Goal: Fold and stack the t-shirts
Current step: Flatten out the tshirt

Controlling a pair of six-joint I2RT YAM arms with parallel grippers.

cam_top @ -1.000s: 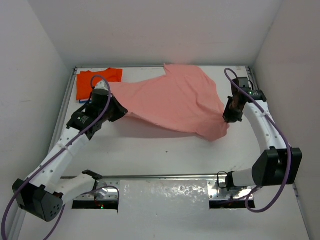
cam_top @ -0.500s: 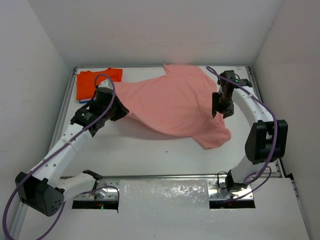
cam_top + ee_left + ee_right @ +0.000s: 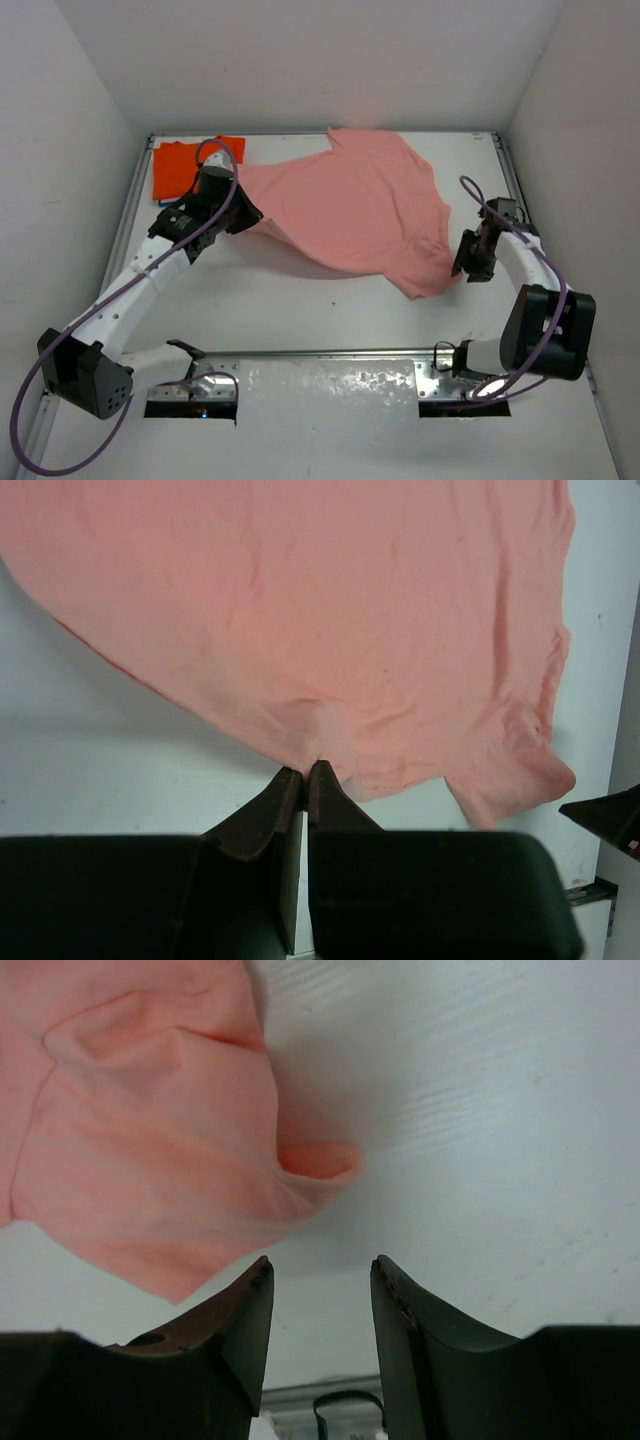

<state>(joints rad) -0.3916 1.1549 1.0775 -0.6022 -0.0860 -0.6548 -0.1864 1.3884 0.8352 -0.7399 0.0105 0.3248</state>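
The white table [image 3: 300, 310] carries everything. Across its far half sprawls the salmon-pink t-shirt [image 3: 350, 210], unfolded and wrinkled. It runs from near the far left corner toward the right edge, and one corner reaches toward the near right part of the table. Its left part is raised off the surface and throws a shadow beneath, because that edge is being held up. This looks like the spreading step, done so the cloth can lie flat for folding.

The bright orange t-shirt [image 3: 175, 165] lies folded in the far left corner, partly behind the left arm. It probably marks where the stack will go.

The left gripper [image 3: 305, 772] has its fingers pressed together, pinching the pink shirt's hem, and the cloth fans away from that pinch. The right gripper [image 3: 320, 1270] stands with fingers spread and holds nothing. It sits low near the right edge, just beside the shirt's rumpled near corner, well placed to take that corner and pull the cloth taut.
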